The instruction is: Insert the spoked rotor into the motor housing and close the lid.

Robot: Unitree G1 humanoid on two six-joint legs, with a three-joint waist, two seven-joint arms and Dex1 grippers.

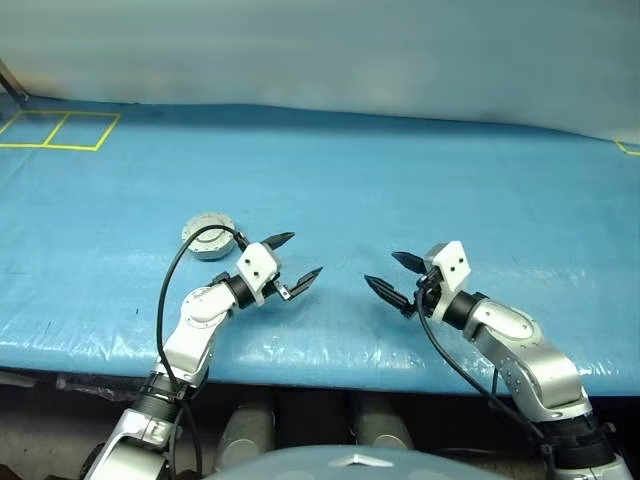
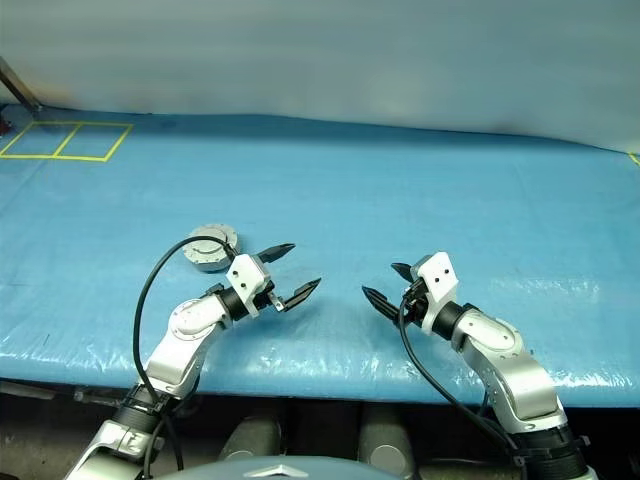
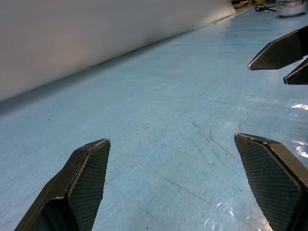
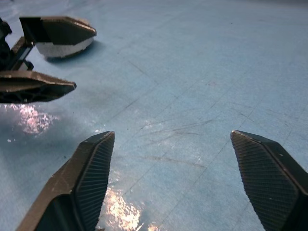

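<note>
While we've got both arms hanging over the near edge of the blue table (image 1: 420, 180), the head views show loads of open surface ahead of us and off to the right. Left gripper (image 1: 300, 261) has its fingers spread wide with nothing between them, and the right gripper (image 1: 389, 273) is the same, fingers apart and empty. They point toward each other with a clear gap of bare table between the tips. Our housing (image 1: 209, 236) sits on the table just behind the left gripper, close to its upper finger but apart from it; its top looks pale grey, so we can't tell what's inside it. A black cable (image 1: 172, 275) loops off the left arm right next to it. Yellow tape lines (image 1: 60, 130) mark the far left corner, and the pale wall (image 1: 320, 50) closes off the back edge.

Left wrist view: our two fingers (image 3: 82, 178) stand wide apart over scuffed blue table, and the right gripper's tips (image 3: 281, 53) poke in ahead.

Right wrist view: fingers (image 4: 86, 178) wide again, bare table between them. The left gripper (image 4: 53, 57) is ahead, with the housing (image 4: 65, 48) peeking out behind its finger.
</note>
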